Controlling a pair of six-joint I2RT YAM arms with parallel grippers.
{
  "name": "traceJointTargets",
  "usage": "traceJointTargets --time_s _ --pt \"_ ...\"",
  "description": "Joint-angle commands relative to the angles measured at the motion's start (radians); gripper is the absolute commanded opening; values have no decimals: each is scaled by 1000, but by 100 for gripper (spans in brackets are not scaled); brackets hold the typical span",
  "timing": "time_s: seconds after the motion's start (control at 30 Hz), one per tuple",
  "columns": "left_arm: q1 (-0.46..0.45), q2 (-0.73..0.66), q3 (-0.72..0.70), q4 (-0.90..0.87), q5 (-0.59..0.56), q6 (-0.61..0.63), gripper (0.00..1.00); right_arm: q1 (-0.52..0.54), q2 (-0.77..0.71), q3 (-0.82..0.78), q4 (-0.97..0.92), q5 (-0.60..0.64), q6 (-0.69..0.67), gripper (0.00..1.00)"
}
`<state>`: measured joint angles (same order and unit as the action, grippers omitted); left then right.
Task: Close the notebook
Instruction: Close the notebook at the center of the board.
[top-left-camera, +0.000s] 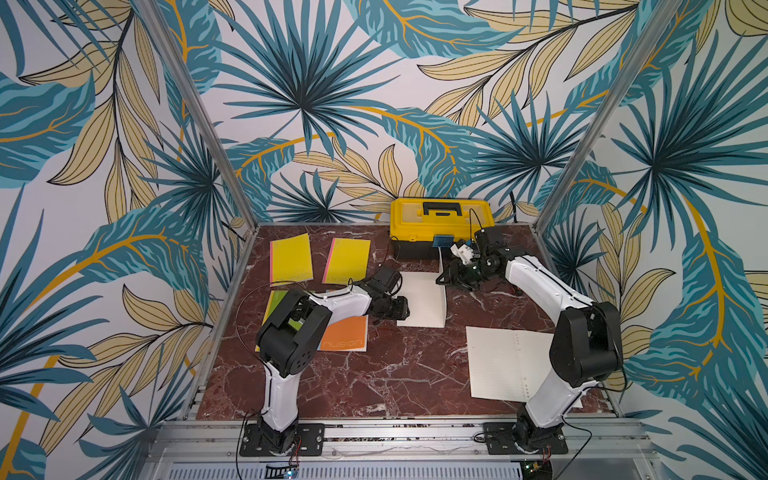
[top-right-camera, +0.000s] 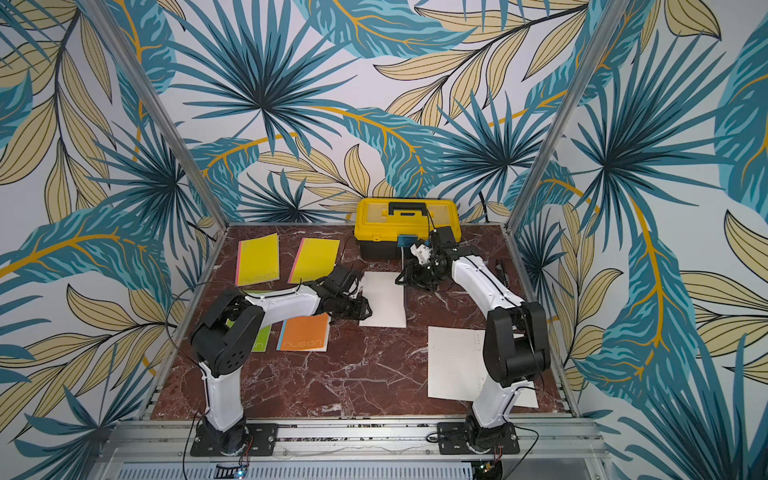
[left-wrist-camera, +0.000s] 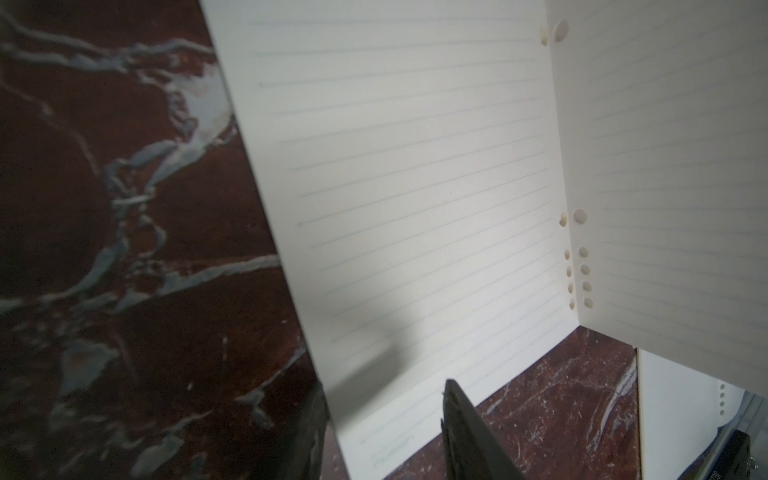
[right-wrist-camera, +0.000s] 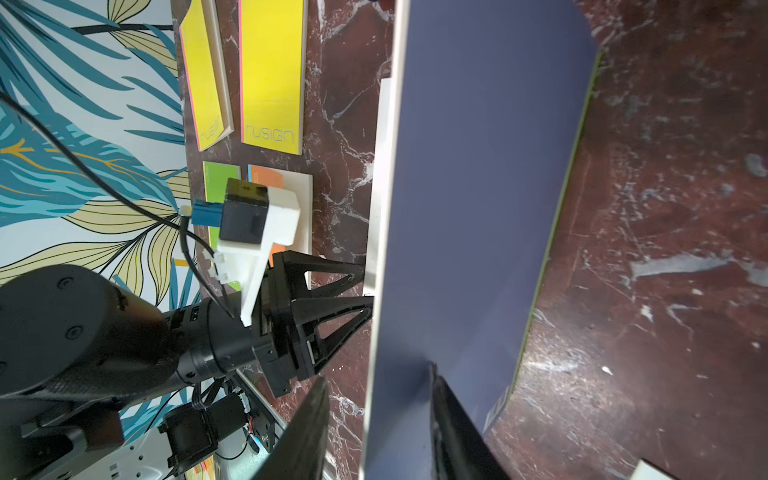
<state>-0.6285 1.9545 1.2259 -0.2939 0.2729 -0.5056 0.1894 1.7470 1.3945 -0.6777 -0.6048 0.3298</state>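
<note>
Near right: a second open notebook (top-left-camera: 498, 361) is lying flat on the counter (top-left-camera: 374, 374), partly under the right arm, and neither gripper is touching it.
Near left: an orange notebook (top-left-camera: 347, 336) and a green notebook (top-left-camera: 274, 301) are lying closed.
Middle: the notebook (top-left-camera: 419, 299) is sitting at mid-counter. Its left half is lying flat and its dark blue cover (right-wrist-camera: 478, 208) is standing roughly upright on the right.
Left gripper (right-wrist-camera: 368, 286): the jaws are standing apart, holding nothing, with the tips sitting at the flat half's left edge.
Right gripper (right-wrist-camera: 377, 374): it is straddling the upright cover with the jaws apart. A gap is showing on one side, so it is seemingly not pinching.
Progress: the task is looking about half done, since the cover is raised but is yet to swing left and down onto the pages.
Far: two yellow notebooks (top-left-camera: 291, 259) are lying closed at far left, and a yellow toolbox (top-left-camera: 440, 220) is sitting against the back wall.
</note>
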Motion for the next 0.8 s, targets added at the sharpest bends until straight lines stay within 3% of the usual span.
traceJointTargets --time_s 0.0,0.17,0.4,0.77 --pt "-1 22 4 -30 -7 -2 47 23 26 -12 45 -40 28 41" --pt "-2 12 2 -36 -19 -2 47 57 35 -51 144 -100 69 50" --pt "1 -38 6 -86 -69 7 47 64 -1 -72 167 -102 78 55" --pt "7 -146 24 -214 -184 27 47 62 47 -126 148 50 74 54"
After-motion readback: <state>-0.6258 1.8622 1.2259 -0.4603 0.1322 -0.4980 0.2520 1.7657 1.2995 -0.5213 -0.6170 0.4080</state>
